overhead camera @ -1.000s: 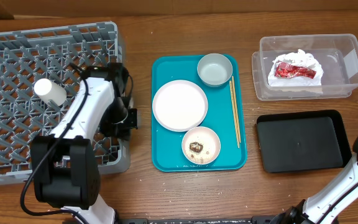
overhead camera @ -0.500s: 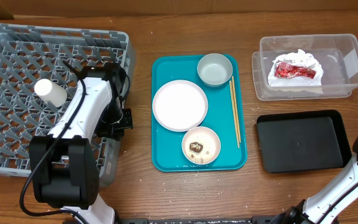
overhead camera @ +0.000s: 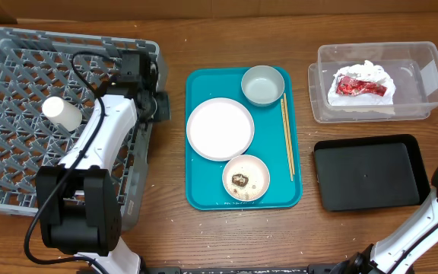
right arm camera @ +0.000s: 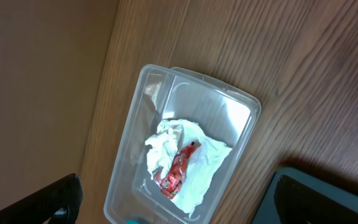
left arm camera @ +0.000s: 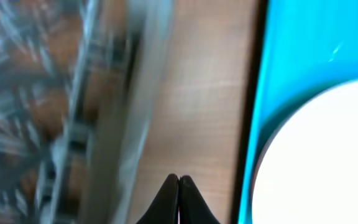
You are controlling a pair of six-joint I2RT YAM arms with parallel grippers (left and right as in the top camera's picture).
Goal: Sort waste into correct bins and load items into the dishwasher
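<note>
**Left fingers pressed shut and empty beside the rack; right fingers spread wide above the tub**

The left gripper has its two fingertips pressed flat together, with nothing between them. They hang over the bare strip of wooden table, between the blurred wall of the grey dish rack on one side and the edge of the teal tray with the large white plate on the other. I cannot tell whether the tips touch the wood.

The right gripper is spread wide and holds nothing. One dark finger shows at the lower left of its wrist view. Below it lies the clear tub, holding the crumpled napkin and red wrapper, with the black tray just beside.

From overhead, the white cup lies in the rack. The teal tray also carries a small pale dish, the chopsticks along its right side, and a saucer with brown bits on it.
</note>
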